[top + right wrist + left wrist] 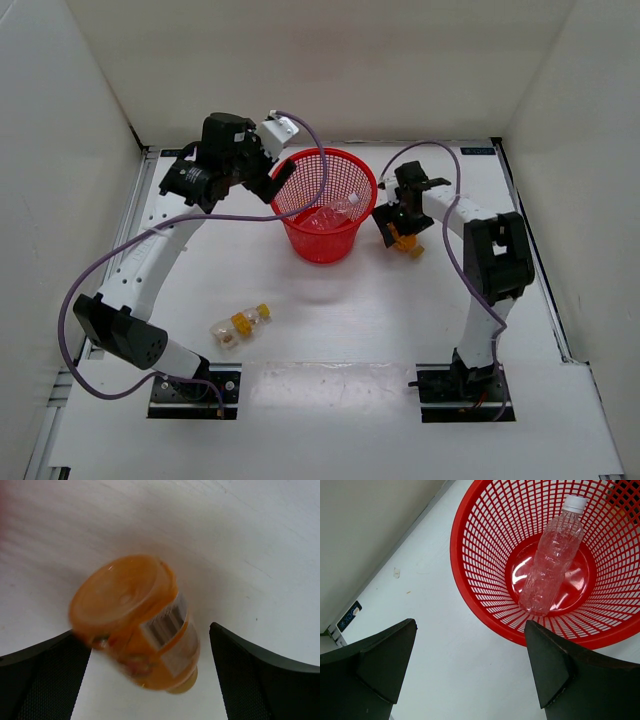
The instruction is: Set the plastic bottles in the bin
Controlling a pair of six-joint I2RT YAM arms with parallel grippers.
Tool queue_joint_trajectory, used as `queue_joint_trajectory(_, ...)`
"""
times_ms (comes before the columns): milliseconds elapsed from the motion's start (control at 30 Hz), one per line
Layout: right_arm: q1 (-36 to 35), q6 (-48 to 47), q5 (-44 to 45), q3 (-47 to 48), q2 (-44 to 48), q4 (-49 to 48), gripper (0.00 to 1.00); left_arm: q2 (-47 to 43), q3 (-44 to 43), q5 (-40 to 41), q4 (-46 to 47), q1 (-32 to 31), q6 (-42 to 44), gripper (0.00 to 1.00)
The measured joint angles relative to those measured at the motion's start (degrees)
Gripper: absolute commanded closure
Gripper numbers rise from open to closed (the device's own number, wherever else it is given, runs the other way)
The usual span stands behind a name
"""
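Observation:
The red mesh bin (322,168) stands at the table's middle back, with a clear bottle (335,213) lying inside it. The left wrist view shows the bin (480,580) and that clear bottle (552,555), which has a white cap. My left gripper (275,185) is open and empty beside the bin's left rim, over bare table in its wrist view (470,625). My right gripper (393,225) is open to the right of the bin, around an orange bottle (406,241). In the right wrist view the orange bottle (135,620) is blurred and lies between the fingers, near the left one and apart from the right one.
A small clear bottle with a yellow cap lies on the table at the front left, near the left arm's base. White walls enclose the table at the back and sides. A purple cable (90,280) loops from the left arm.

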State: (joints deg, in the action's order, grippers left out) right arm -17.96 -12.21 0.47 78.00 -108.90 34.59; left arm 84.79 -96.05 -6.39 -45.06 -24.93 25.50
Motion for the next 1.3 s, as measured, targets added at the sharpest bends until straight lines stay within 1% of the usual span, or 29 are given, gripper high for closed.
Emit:
queue_joint_trajectory(100, 0.2, 1.2, 0.5, 1.9, -3.5, -0.1, 0.19, 0.0, 0.0, 0.0, 0.0, 0.3, 0.0, 0.00)
queue_joint_trajectory(133, 0.2, 1.7, 0.6, 2.2, -4.0, -0.1, 0.34, -0.1, 0.0, 0.0, 0.0, 0.4, 0.0, 0.00)
queue_joint_trajectory(233, 0.3, 3.4, 1.1, 2.4, -4.0, -0.6, 0.53, -0.9, 0.2, 0.7, -0.3, 1.2, 0.5, 0.00)
queue_joint_trajectory(267, 0.5, 4.4, 1.2, 2.5, -4.0, -0.9, 0.70, -1.5, 0.6, 1.1, -0.3, 1.4, 0.9, 0.00)
queue_joint_trajectory(300, 0.6, 4.9, 1.3, 2.4, -4.0, -1.2, 0.76, -2.3, 1.2, 1.7, -0.8, 1.6, 1.5, 0.00)
queue_joint_trajectory(333, 0.9, 5.8, 1.5, 2.1, -3.7, -1.8, 0.81, -3.4, 2.0, 2.6, -1.1, 1.7, 2.5, 0.00)
queue_joint_trajectory(400, 2.0, 7.8, 1.2, 1.1, -2.1, -2.7, 0.85, -6.5, 4.5, 4.4, -2.4, 1.6, 5.2, 0.00)
queue_joint_trajectory(433, 3.0, 9.4, 0.9, 0.4, -0.8, -3.1, 0.88, -8.7, 6.0, 5.0, -3.5, 1.4, 7.2, 0.00)
queue_joint_trajectory(533, 6.6, 14.1, 0.3, -0.5, 4.5, -3.7, 0.94, -14.5, 9.6, 6.0, -7.6, 1.2, 11.9, 0.00)
queue_joint_trajectory(667, 9.6, 20.0, 2.2, 0.2, 13.9, -5.5, 0.97, -21.9, 15.6, 4.8, -13.2, 1.0, 15.8, 0.00)
queue_joint_trajectory(733, 8.7, 22.4, 3.8, 1.9, 19.0, -7.5, 0.97, -24.7, 19.8, 3.1, -15.6, 0.5, 16.5, 0.00)
queue_joint_trajectory(800, 6.1, 24.0, 4.6, 4.4, 23.2, -10.3, 0.97, -25.8, 24.4, 1.0, -17.6, -1.2, 16.9, 0.00)
queue_joint_trajectory(867, 1.9, 25.2, 4.3, 7.9, 25.6, -13.4, 0.96, -24.6, 27.9, -0.5, -19.7, -3.7, 16.5, 0.00)
queue_joint_trajectory(933, -2.5, 26.4, 3.3, 12.4, 25.6, -15.8, 0.96, -20.9, 29.9, -2.0, -21.4, -6.0, 15.5, 0.00)
queue_joint_trajectory(1000, -6.5, 27.8, 1.8, 15.4, 24.2, -17.7, 0.94, -16.7, 30.7, -3.2, -22.2, -8.0, 14.1, 0.00)
queue_joint_trajectory(1100, -11.1, 29.7, 0.5, 16.6, 20.7, -18.7, 0.90, -12.9, 32.3, -4.0, -21.6, -10.5, 12.3, 0.00)
queue_joint_trajectory(1167, -13.6, 30.7, 0.1, 16.5, 17.2, -18.2, 0.83, -12.6, 34.4, -4.4, -20.4, -12.3, 11.2, 0.00)
queue_joint_trajectory(1200, -14.9, 31.2, -0.2, 16.5, 15.0, -17.9, 0.73, -12.5, 35.4, -4.5, -20.0, -12.9, 10.8, 0.00)
queue_joint_trajectory(1267, -16.5, 31.6, -0.9, 16.5, 11.1, -17.0, 0.59, -12.2, 37.6, -4.6, -18.6, -14.1, 10.0, 0.00)
queue_joint_trajectory(1300, -17.2, 31.8, -1.4, 16.6, 9.3, -16.0, 0.49, -11.8, 38.6, -4.5, -18.0, -14.6, 9.6, 0.00)
